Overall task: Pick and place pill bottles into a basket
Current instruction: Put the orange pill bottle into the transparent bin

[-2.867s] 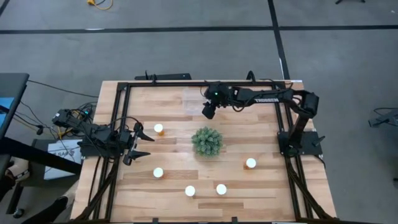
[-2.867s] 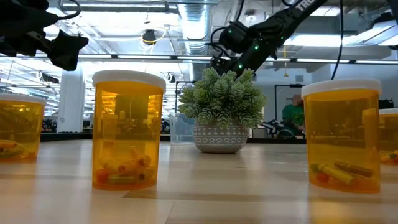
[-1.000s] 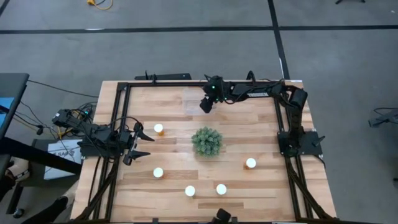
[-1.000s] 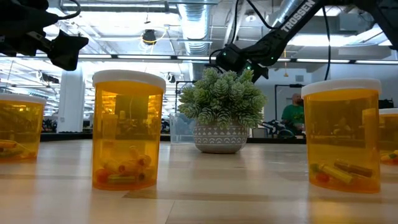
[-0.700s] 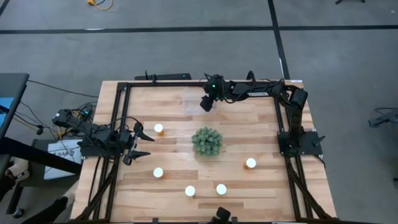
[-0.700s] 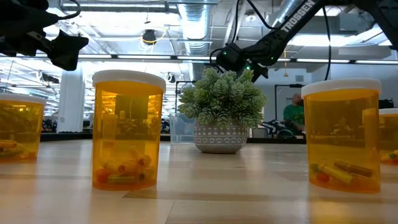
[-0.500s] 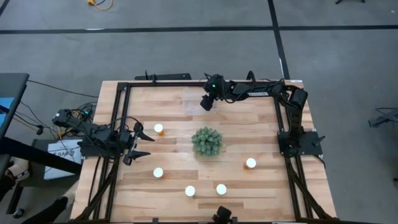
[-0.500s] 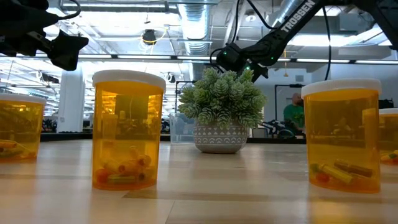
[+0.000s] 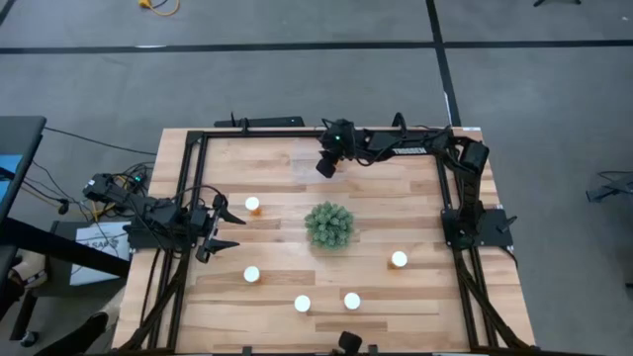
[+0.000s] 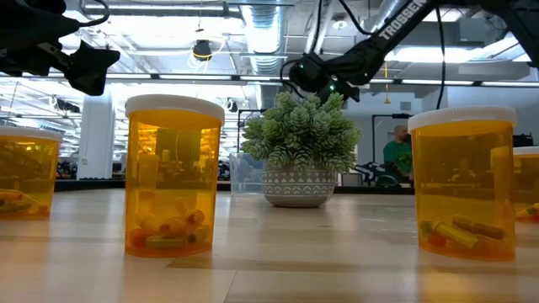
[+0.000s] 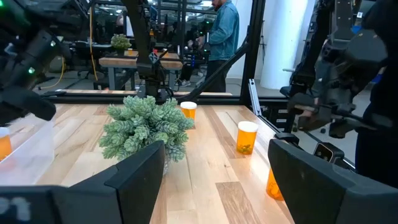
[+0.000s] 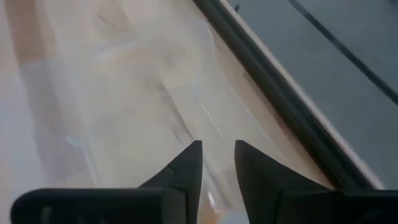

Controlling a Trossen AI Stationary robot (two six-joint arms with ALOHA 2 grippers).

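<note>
Five pill bottles stand on their bases on the wooden table: one point(image 9: 252, 205) near my left gripper, the others point(image 9: 251, 274) point(image 9: 302, 304) point(image 9: 351, 300) point(image 9: 399, 259) toward the near edge. The clear basket point(image 9: 305, 158) lies at the far middle. My right gripper point(image 9: 322, 170) hovers above it, fingers nearly together point(image 12: 218, 155), with a bit of orange and white between them. My left gripper point(image 9: 233, 227) is open and empty at the table's left, clear of the bottles. My right gripper seems empty. Only a bit of orange and white point(image 12: 214, 204) shows far back between the two fingers, and the fingers hide the rest. The fingers point down over the basket.
A green plant in a patterned pot point(image 9: 329, 224) stands at the table's middle, between the basket and the near bottles. A black metal frame point(image 9: 198, 148) runs around the table. People stand in the room beyond point(image 11: 227, 25).
My right gripper has sunk a little and edged toward the table's far left, staying over the basket. The bottles on the table and my left gripper have kept still.
</note>
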